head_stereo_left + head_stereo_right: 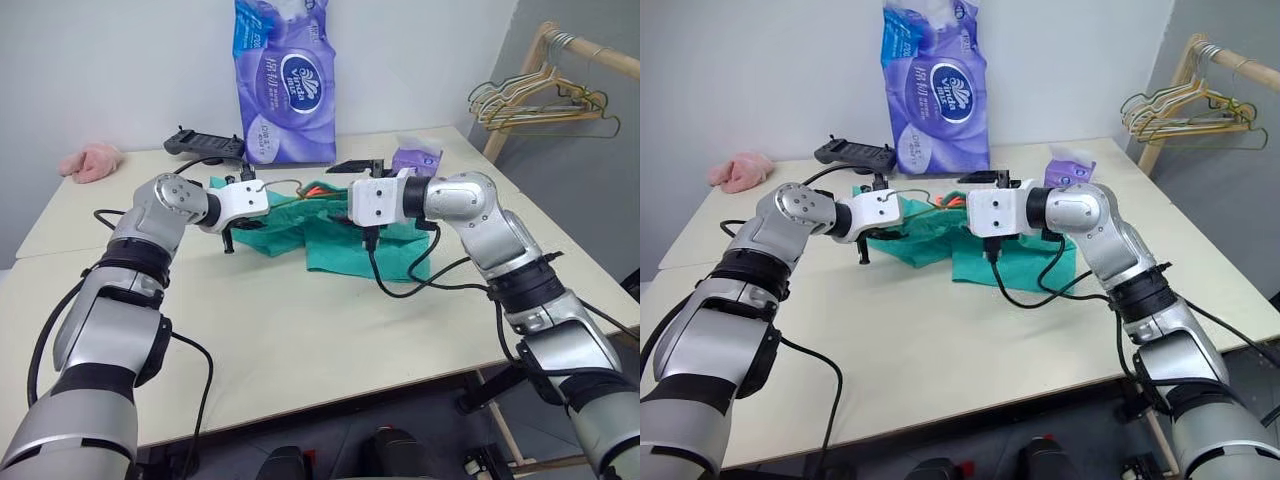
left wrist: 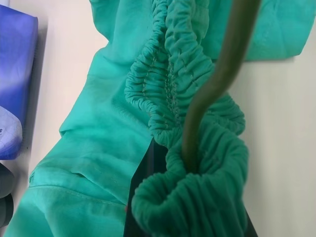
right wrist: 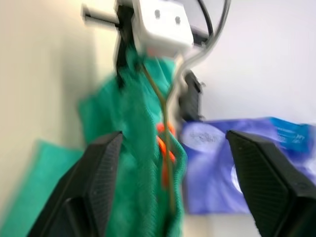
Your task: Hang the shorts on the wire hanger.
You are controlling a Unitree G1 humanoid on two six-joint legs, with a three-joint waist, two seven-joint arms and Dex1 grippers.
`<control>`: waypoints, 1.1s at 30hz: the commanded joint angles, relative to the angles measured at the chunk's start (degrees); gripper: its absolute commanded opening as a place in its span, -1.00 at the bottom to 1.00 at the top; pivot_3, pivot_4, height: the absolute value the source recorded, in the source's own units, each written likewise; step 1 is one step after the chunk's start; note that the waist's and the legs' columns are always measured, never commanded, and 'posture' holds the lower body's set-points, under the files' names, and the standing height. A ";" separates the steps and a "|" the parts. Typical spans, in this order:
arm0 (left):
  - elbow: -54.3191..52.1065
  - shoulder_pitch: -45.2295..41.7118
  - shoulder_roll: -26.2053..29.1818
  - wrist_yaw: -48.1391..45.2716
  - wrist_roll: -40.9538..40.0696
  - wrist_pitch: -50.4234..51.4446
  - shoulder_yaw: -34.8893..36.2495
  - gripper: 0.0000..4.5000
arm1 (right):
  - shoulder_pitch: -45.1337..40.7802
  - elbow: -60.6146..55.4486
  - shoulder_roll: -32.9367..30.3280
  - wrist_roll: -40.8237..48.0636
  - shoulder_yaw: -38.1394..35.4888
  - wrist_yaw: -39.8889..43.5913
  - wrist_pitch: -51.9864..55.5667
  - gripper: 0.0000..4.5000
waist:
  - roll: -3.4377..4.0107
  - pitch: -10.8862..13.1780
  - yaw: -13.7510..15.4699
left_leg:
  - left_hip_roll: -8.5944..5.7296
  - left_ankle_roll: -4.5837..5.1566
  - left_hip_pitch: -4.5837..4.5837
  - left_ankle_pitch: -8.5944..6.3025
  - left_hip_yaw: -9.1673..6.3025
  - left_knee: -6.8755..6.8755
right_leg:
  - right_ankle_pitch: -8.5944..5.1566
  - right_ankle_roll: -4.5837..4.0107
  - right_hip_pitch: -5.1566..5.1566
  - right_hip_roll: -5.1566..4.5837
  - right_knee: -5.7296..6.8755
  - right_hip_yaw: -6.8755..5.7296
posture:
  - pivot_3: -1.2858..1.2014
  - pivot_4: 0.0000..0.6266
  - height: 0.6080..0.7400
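The teal-green shorts (image 1: 340, 245) lie bunched in the middle of the table (image 1: 300, 340), partly lifted at their left end. My left gripper (image 1: 268, 208) is shut on the thin dark wire hanger (image 2: 232, 64), and the shorts' gathered waistband (image 2: 192, 98) is bunched around the wire and one black finger (image 2: 145, 187). An arc of the wire (image 1: 285, 183) rises beside that gripper. My right gripper (image 3: 173, 182) stands open just right of it, fingers wide apart with nothing gripped. Beyond them hang the shorts (image 3: 133, 123), the wire and something orange (image 3: 165, 143).
A tall purple tissue pack (image 1: 283, 80) stands at the back of the table, with a black device (image 1: 203, 145) to its left and a small purple packet (image 1: 415, 158) to its right. A pink fluffy cloth (image 1: 92, 160) lies far left. Several hangers (image 1: 540, 100) hang on a wooden rack at right.
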 commanded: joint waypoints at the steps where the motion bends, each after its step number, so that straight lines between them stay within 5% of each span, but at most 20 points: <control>1: -0.38 -0.98 0.47 0.38 0.15 -1.47 1.15 -1.00 | 1.39 -9.54 -4.64 6.38 -5.02 5.21 12.44 0.53 | 0.00 0.00 0.31 | 0.00 0.00 0.00 0.00 -0.01 0.01 | 0.00 0.00 0.00 0.00 -0.01 -0.01 | -0.01 -0.88 1.00; 9: 0.29 -1.70 0.14 0.44 0.40 -2.51 1.16 -1.00 | -3.92 10.60 -12.10 -3.10 0.07 5.07 13.75 0.53 | 0.01 0.01 0.71 | -0.04 0.02 0.10 -0.01 0.16 0.01 | 0.00 0.00 0.04 0.00 0.00 0.08 | -0.01 -0.90 1.00; 33: 0.96 -2.17 -0.24 1.18 1.81 -3.88 1.33 -1.00 | -17.53 43.32 5.98 -10.91 6.00 -1.27 2.56 0.53 | 0.03 0.01 -0.41 | -0.02 -0.01 -0.01 0.00 0.12 -0.04 | -0.01 -0.01 -0.11 -0.05 0.09 0.07 | 0.02 -0.95 1.00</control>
